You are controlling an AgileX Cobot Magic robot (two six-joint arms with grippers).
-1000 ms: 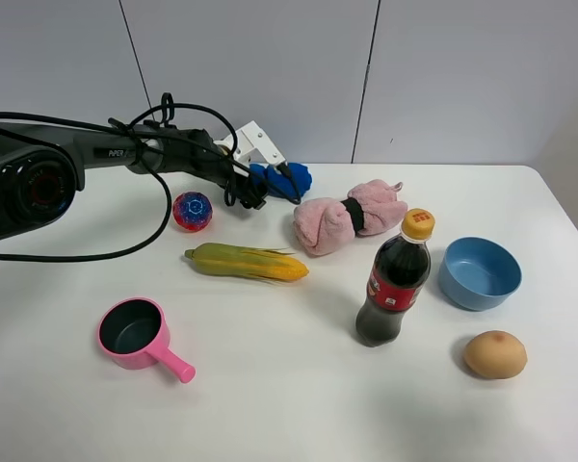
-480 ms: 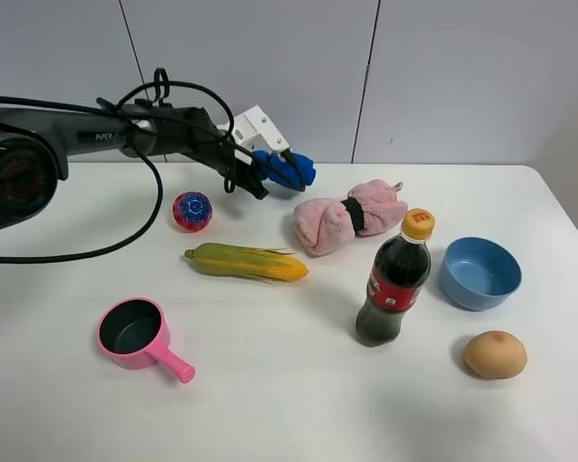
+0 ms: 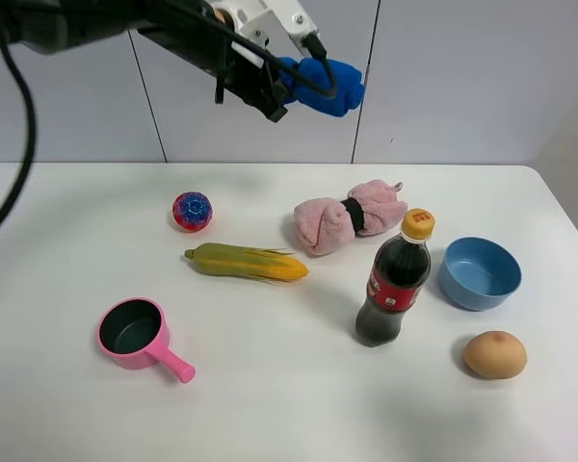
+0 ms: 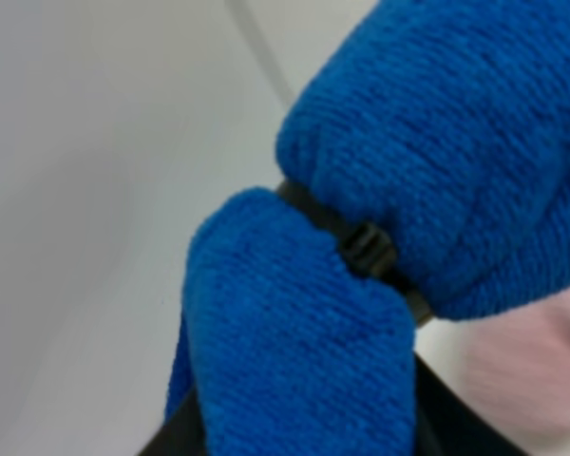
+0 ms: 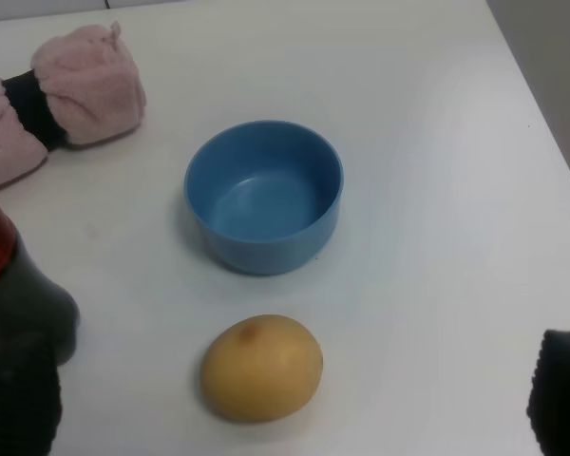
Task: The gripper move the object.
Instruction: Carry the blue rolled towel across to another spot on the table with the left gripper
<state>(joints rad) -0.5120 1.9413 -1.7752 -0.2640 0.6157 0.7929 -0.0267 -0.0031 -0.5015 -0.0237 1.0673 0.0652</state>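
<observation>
Left jaws: closed on towel (image 3: 328, 85), bench (image 3: 67, 241) well below. Lift done; placing pending. Right jaws: wide apart, empty.

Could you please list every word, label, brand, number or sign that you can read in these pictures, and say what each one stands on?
No text reads clearly in any view.
Label of the cola bottle: red with white marks, too small and blurred to read.
Yellow cap of the bottle: a small reddish mark, too small to read.
</observation>
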